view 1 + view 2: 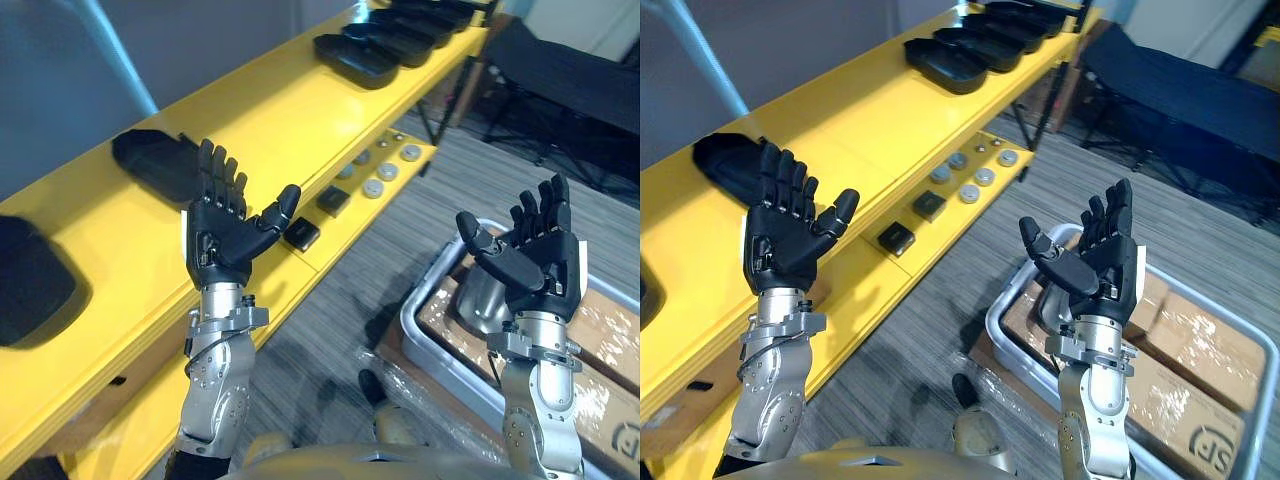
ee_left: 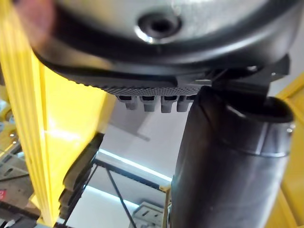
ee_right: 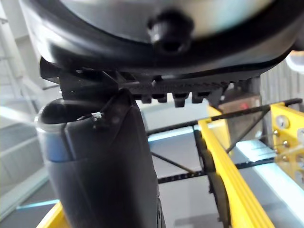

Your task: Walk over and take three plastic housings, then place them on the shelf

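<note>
A long yellow shelf (image 1: pixel 270 120) ran slantwise from near left to far right, with a lower ledge along its front. The striped grey floor (image 1: pixel 420 230) lay to its right, and a black cot (image 1: pixel 570 70) stood on it far off to the right. A grey bin (image 1: pixel 415 320) sat on the floor near the right arm, holding cardboard boxes (image 1: pixel 610 330) and a rounded black housing (image 1: pixel 480 300).

The other black housings were all on the shelf's top. A row (image 1: pixel 360 55) of them lay side by side at the far end, one (image 1: pixel 145 160) lay just behind the left hand, and another (image 1: pixel 30 280) lay at the near left edge, well apart from the row.

The left hand (image 1: pixel 225 235) was raised before the shelf, palm inward, with its fingers straight, its thumb spread wide, and nothing in it. The right hand (image 1: pixel 530 255) was raised above the bin in the same way, fingers straight and empty.

On the ledge lay two small black squares (image 1: pixel 333 200), one nearer than the other, and beyond them a cluster of small round silver discs (image 1: pixel 387 172).
</note>
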Controlling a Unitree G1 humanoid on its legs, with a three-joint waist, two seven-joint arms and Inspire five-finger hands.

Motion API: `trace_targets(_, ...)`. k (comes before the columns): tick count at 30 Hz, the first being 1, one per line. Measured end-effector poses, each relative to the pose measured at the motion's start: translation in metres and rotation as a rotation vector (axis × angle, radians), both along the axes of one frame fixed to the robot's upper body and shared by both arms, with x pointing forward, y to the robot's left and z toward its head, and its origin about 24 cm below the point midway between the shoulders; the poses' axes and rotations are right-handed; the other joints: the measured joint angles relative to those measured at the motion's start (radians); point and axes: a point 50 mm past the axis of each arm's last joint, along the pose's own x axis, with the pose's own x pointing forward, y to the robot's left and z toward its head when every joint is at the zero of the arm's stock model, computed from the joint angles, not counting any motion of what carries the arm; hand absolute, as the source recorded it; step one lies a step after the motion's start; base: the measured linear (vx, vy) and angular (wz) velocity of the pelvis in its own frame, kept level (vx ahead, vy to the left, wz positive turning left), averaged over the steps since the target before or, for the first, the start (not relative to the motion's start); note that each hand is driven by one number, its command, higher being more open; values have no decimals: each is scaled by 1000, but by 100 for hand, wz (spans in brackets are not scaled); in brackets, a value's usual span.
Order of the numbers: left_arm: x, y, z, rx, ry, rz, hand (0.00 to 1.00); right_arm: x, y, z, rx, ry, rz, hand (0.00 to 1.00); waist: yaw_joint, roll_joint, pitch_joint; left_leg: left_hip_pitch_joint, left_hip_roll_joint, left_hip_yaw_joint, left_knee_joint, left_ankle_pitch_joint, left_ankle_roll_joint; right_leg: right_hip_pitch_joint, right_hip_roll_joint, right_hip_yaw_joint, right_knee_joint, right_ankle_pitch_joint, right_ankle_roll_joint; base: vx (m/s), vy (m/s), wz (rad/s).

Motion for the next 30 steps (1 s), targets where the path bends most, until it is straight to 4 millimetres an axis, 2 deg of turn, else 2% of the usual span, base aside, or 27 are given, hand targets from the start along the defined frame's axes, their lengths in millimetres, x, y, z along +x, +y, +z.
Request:
trace_targets(3,0,-3,0,-45,-9,-35,100,0,12,-6,48,18,31,100,9,-1,2,-4,-8,12,19,-9,9,-20,-1,1,42,-8,-2,0,100,-8)
trace_targets(5,-1,-10,2,-44,-31,-77,100,-6,26,-16,144,48,62,100,18,-1,19,-26,-2,9,89,-38,10,-70,19,-6,170,-66,4,-2,59,5)
trace_targets(7,-2,-16,3,-43,-42,-108,100,-13,34,-22,199,69,63,100,28,-3,40,-40,2,9,147,-61,16,-100,39,-6,256,-89,3,-54,41,-7)
trace_targets(8,-2,-21,3,-45,-44,-133,100,-20,38,-28,230,91,63,100,33,-7,59,-43,2,19,176,-77,23,-107,44,-3,281,-88,3,-146,62,-32)
trace_targets(9,-3,-25,3,-48,-43,-154,100,-28,39,-34,271,111,66,100,38,-8,67,-59,7,36,218,-97,36,-109,43,1,273,-79,17,-223,86,-45)
trace_targets(11,-4,-29,3,-54,-45,-174,100,-36,39,-38,306,109,87,100,45,-12,86,-75,24,69,272,-120,54,-104,37,-6,234,-47,30,-253,82,-63)
trace_targets(12,-4,-30,1,-54,-34,-178,100,-37,41,-38,325,89,116,100,52,-16,103,-87,36,112,282,-114,81,-92,-9,-91,155,-28,-53,-325,107,-77)
trace_targets(13,-4,-30,1,-55,-31,-179,100,-35,41,-36,322,69,126,100,57,-10,108,-92,49,134,277,-105,91,-111,-29,-157,157,-44,-78,-377,146,-111)
trace_targets(14,-3,-30,0,-65,-18,-173,100,-29,45,-29,316,16,173,100,83,-6,111,-93,78,184,245,-69,96,-156,-60,-278,264,-46,-79,-319,130,-96)
trace_targets(16,-3,-28,-2,-62,-16,-169,100,-19,54,-20,303,-37,241,100,105,-14,108,-84,92,215,178,-13,94,-166,-100,-350,415,-70,-99,-167,24,-66)
trace_targets(17,-3,-24,-2,-50,-25,-171,100,-11,64,-13,284,-76,294,100,110,-17,108,-83,96,220,111,42,87,-154,-133,-382,521,-122,-99,-69,-80,-22)
trace_targets(18,-3,-23,-2,-44,-28,-175,100,-6,69,-10,284,-89,314,100,114,-25,103,-85,96,221,73,73,84,-141,-149,-393,563,-147,-98,-83,-156,-15)
trace_targets(19,-2,-19,-3,-25,-31,-183,100,2,77,-9,291,-97,342,100,124,-39,94,-91,94,220,-5,132,69,-111,-174,-405,614,-177,-97,-105,-226,-9)
trace_targets(20,-2,-15,-7,-23,-22,-191,100,13,83,-11,278,-89,352,100,130,-57,84,-92,91,218,-73,184,50,-62,-195,-413,612,-178,-98,-107,-252,-11)
trace_targets(21,-3,-14,-10,-26,-10,-196,100,17,85,-13,265,-74,347,100,133,-65,79,-92,87,218,-94,202,40,-35,-201,-413,591,-174,-98,-94,-306,-12)
trace_targets(22,-3,-12,-16,-18,20,-217,100,21,85,-20,273,-38,327,100,135,-94,63,-97,80,219,-111,224,19,24,-214,-414,515,-134,-81,-93,-311,-24)
trace_targets(23,-2,-14,-24,-25,61,-243,100,22,83,-29,274,7,296,100,139,-83,60,-104,79,198,-118,238,1,38,-201,-420,456,-155,-59,-86,-296,-34)
trace_targets(25,-3,-21,-33,-44,113,-274,100,19,72,-42,234,87,232,100,137,-48,50,-101,96,170,-150,256,-21,51,-181,-442,364,-165,-45,-61,-214,-72)
trace_targets(28,-3,-27,-34,-80,118,-306,100,10,55,-63,209,211,162,100,110,-50,50,-102,125,224,-151,265,-34,106,-168,-497,177,-170,-24,-55,-191,-81)
trace_targets(30,-3,-27,-34,-83,125,-298,100,8,45,-69,189,246,139,100,91,-48,53,-102,139,225,-150,269,-41,105,-154,-497,132,-169,-23,-57,-139,-70)
